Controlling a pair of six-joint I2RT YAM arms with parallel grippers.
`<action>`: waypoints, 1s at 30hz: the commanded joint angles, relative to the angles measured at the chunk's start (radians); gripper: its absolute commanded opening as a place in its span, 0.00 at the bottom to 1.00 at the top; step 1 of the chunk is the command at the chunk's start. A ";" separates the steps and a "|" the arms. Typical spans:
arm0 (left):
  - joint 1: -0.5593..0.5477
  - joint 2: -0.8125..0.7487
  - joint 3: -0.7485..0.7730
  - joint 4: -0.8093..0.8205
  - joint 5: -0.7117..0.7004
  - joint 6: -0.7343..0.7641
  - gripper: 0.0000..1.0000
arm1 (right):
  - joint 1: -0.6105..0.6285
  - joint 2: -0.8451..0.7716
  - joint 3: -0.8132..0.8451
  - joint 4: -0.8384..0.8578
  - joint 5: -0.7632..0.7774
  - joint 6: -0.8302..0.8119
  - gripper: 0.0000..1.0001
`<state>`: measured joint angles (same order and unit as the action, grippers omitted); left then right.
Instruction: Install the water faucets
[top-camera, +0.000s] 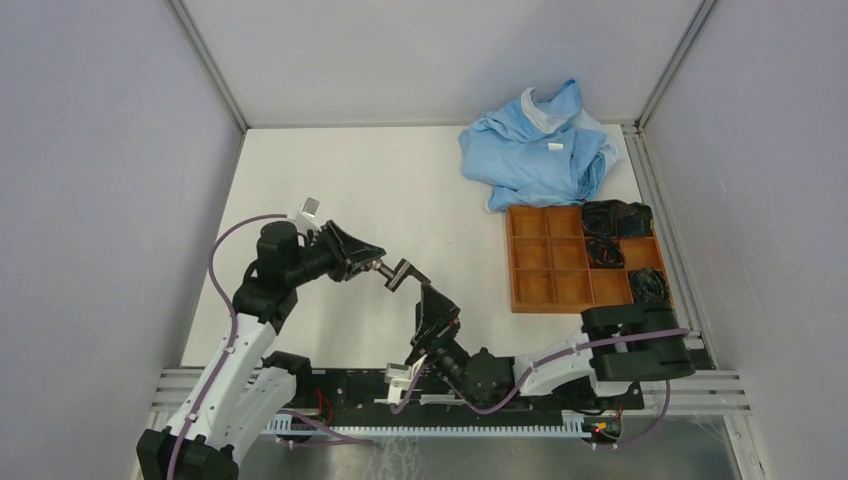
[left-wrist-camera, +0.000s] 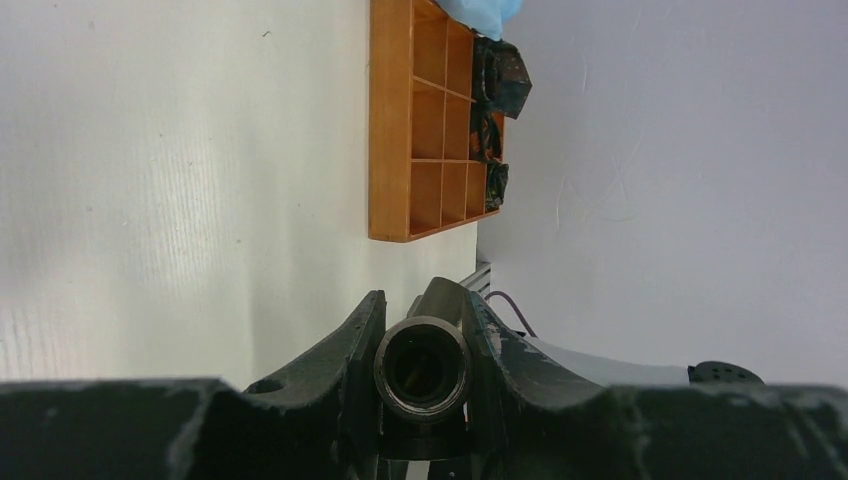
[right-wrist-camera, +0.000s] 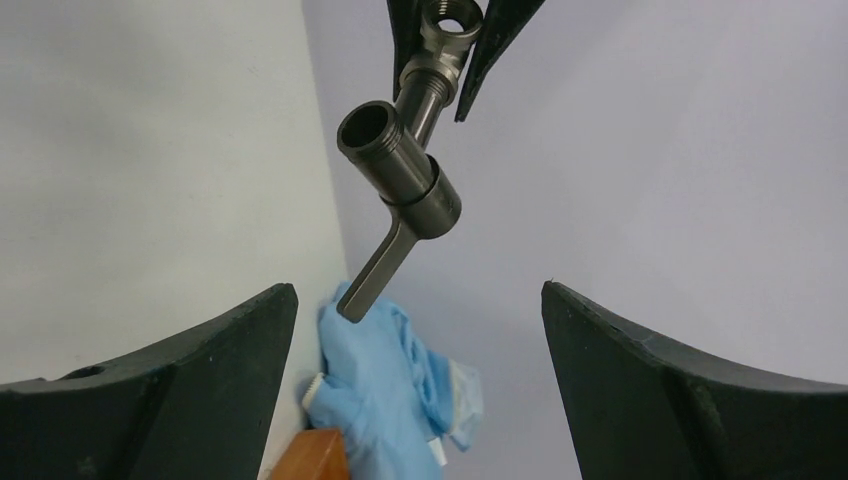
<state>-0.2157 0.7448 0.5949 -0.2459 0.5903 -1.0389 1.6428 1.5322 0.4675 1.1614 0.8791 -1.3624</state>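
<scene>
A dark grey water faucet (top-camera: 402, 273) hangs in the air above the table's near middle. It is a threaded fitting joined to a short cylinder body (right-wrist-camera: 400, 178) with a flat lever handle (right-wrist-camera: 375, 272). My left gripper (top-camera: 383, 268) is shut on the fitting's end. In the left wrist view the fitting's round open mouth (left-wrist-camera: 422, 368) sits squeezed between the two fingers of that gripper (left-wrist-camera: 425, 300). My right gripper (top-camera: 430, 298) stands just in front of the faucet, pointing about level toward it. It is wide open (right-wrist-camera: 418, 290), with nothing between its fingers and a gap to the handle's tip.
A wooden compartment tray (top-camera: 560, 265) lies to the right, with black parts (top-camera: 610, 222) in its right-hand cells. A crumpled blue cloth (top-camera: 535, 150) lies behind it in the back right corner. Grey walls close in the table on three sides.
</scene>
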 joint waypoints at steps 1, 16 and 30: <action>0.003 0.005 0.066 0.025 0.043 -0.027 0.02 | -0.016 0.145 0.074 0.508 0.008 -0.351 0.98; 0.003 0.053 0.103 0.013 0.094 0.005 0.02 | -0.152 0.305 0.220 0.475 -0.138 -0.264 0.69; 0.003 0.078 0.105 0.041 0.121 0.020 0.02 | -0.170 0.136 0.185 0.299 -0.177 0.145 0.36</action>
<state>-0.2146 0.8246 0.6621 -0.2531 0.6582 -1.0378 1.4807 1.8225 0.6548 1.4689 0.7483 -1.4921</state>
